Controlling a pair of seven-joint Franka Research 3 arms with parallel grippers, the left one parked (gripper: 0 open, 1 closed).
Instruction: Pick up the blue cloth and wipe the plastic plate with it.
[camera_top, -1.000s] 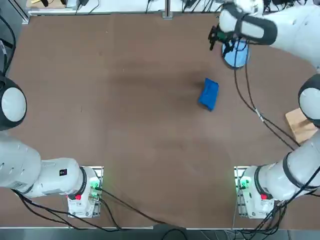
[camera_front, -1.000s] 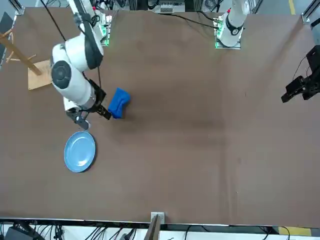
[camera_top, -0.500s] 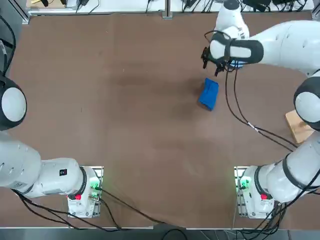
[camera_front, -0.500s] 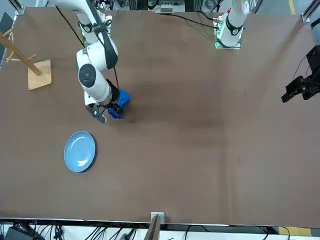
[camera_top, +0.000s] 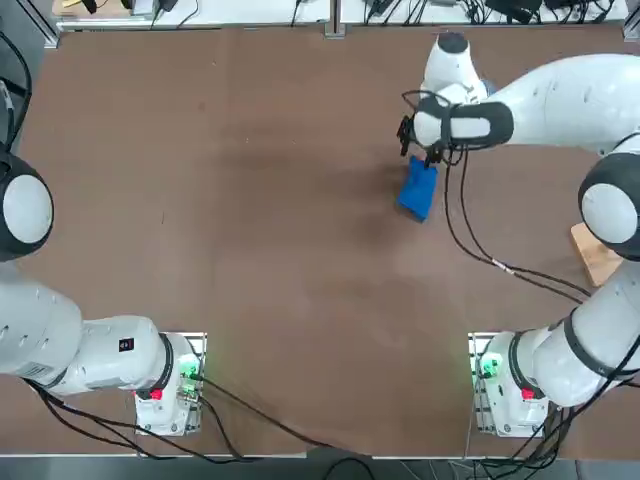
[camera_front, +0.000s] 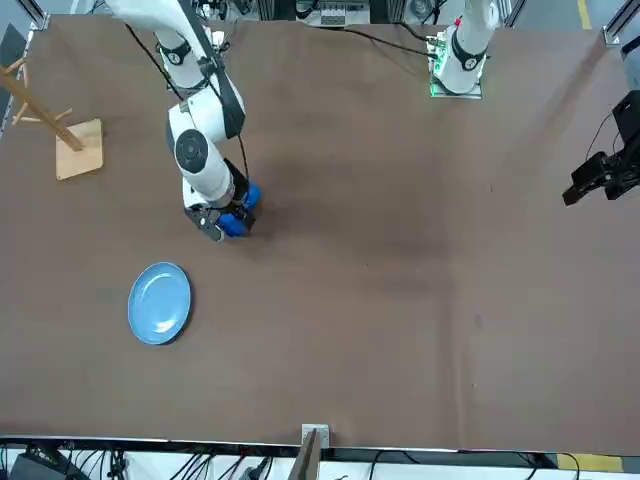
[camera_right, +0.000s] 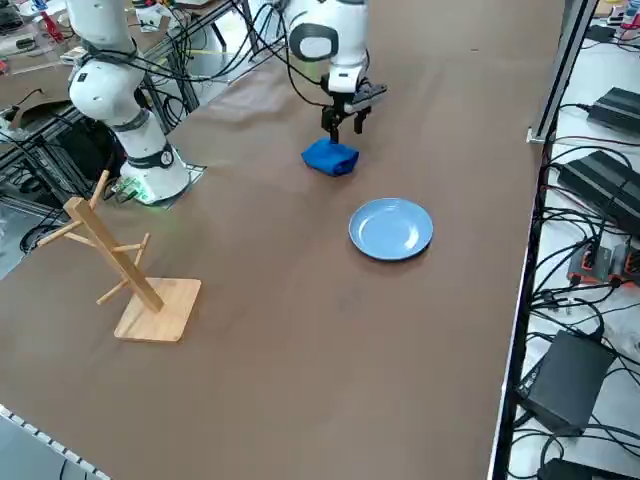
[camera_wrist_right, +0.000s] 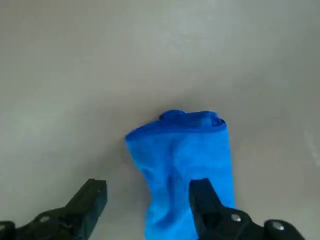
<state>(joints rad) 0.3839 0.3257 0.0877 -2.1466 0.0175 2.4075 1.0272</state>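
Note:
The blue cloth (camera_top: 417, 192) lies bunched on the brown table, right of centre; it also shows in the side view (camera_right: 331, 157) and the wrist view (camera_wrist_right: 182, 165). My right gripper (camera_top: 418, 150) hangs open just over the cloth's far end (camera_right: 345, 125). In the wrist view the gripper (camera_wrist_right: 147, 197) has one finger in front of the cloth and the other over bare table, holding nothing. The light-blue plastic plate (camera_front: 160, 303) sits apart from the cloth, toward the table's far edge (camera_right: 391, 228). In the top view my arm hides the plate.
A wooden peg stand (camera_right: 130, 275) on a square base stands near the table's right edge (camera_front: 62, 135). Cables trail from my right arm across the table (camera_top: 480, 250). The parked left arm stays at the near left.
My right gripper has moved from above the plate toward the robot's side and a little left, and now sits over the cloth. It stayed open. Cloth and plate have not moved.

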